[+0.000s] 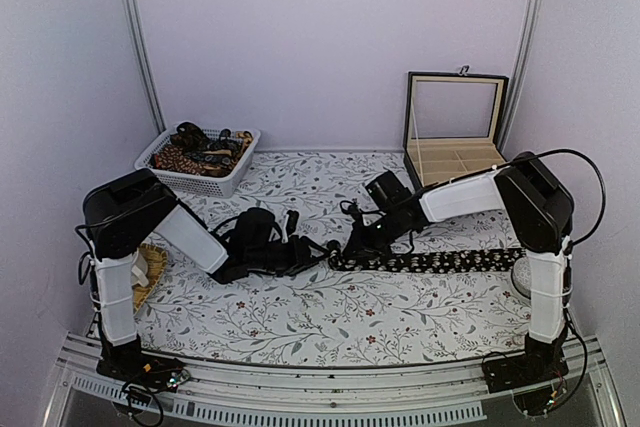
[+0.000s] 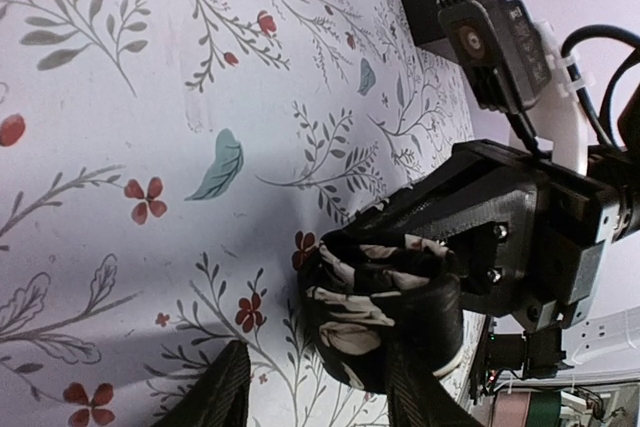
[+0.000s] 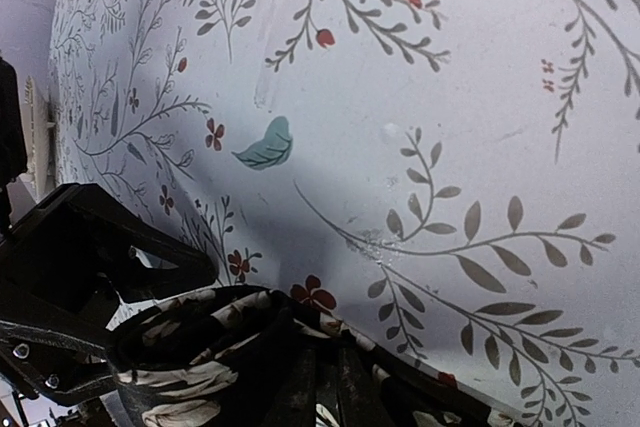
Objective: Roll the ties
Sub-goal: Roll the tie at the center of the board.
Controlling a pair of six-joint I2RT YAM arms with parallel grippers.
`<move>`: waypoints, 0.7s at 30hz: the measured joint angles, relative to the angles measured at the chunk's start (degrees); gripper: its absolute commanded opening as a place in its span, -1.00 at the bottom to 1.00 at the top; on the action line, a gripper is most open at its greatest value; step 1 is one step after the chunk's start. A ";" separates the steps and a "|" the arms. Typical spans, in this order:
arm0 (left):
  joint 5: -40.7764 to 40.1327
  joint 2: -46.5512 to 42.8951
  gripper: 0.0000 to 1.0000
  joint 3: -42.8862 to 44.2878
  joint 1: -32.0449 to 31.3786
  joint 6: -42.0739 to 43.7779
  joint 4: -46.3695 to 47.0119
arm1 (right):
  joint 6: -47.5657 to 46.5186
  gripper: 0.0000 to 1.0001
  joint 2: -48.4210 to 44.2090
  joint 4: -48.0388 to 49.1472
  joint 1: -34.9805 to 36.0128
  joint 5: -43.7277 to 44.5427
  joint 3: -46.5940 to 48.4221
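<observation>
A black tie with pale flowers (image 1: 430, 261) lies stretched across the floral cloth, its left end wound into a small roll (image 1: 337, 257). In the left wrist view the roll (image 2: 375, 302) stands on edge between my left gripper's fingers (image 2: 215, 392), which are spread apart; one finger lies against the roll. My left gripper (image 1: 308, 252) is open. My right gripper (image 1: 355, 242) comes from the right and is shut on the tie fabric at the roll (image 3: 200, 367), its fingers (image 3: 300, 397) close together.
A white basket (image 1: 222, 185) with more ties stands at the back left. An open black box (image 1: 455, 137) stands at the back right. A wicker item (image 1: 150, 272) lies by the left arm, a white round object (image 1: 524, 277) by the right arm.
</observation>
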 measured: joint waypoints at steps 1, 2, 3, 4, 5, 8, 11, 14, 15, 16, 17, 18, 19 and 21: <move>0.00 0.00 -0.09 0.11 0.00 0.04 -0.20 | -0.31 -0.82 -0.26 -0.44 0.11 0.72 0.00; 0.00 0.00 -0.08 0.17 0.00 0.09 -0.31 | -0.57 -0.83 -0.50 -1.01 0.20 1.53 0.02; 0.00 0.00 -0.09 0.26 0.00 0.20 -0.44 | -0.81 -0.82 -0.72 -1.64 0.22 2.43 0.11; -0.02 0.00 -0.09 0.33 0.00 0.24 -0.55 | -1.01 -0.83 -0.85 -2.08 0.24 2.97 0.22; 0.00 0.00 -0.08 0.39 0.00 0.26 -0.81 | -1.38 -0.82 -1.05 -2.67 0.26 3.80 0.44; 0.00 0.00 -0.09 0.81 0.00 0.50 -1.29 | -2.10 -0.83 -1.38 -3.87 0.52 5.55 0.87; 0.00 0.00 -0.09 1.22 0.02 0.83 -1.44 | -2.97 -0.84 -1.38 -5.64 1.05 6.80 1.95; 0.00 0.00 -0.08 1.42 0.02 1.11 -1.51 | -3.87 -0.84 -1.38 -7.19 1.81 7.98 3.23; 0.02 0.00 -0.09 1.46 0.02 1.18 -1.53 | -4.15 -0.84 -1.36 -7.67 2.16 8.39 3.76; 0.02 0.00 -0.09 1.55 0.02 1.27 -1.60 | -4.42 -0.84 -1.38 -8.02 2.54 8.76 4.15; 0.04 0.00 -0.09 1.66 0.02 1.29 -1.70 | -4.63 -0.84 -1.38 -8.41 2.91 9.14 4.50; 0.04 0.00 -0.09 1.75 0.02 1.31 -1.77 | -4.92 -0.84 -1.38 -8.68 3.26 9.53 4.76; 0.04 0.00 -0.09 1.79 0.02 1.33 -1.84 | -5.16 -0.84 -1.38 -8.96 3.58 9.94 4.96; 0.09 0.00 -0.09 1.86 0.02 1.36 -1.92 | -5.53 -0.84 -1.38 -9.64 3.96 10.60 5.25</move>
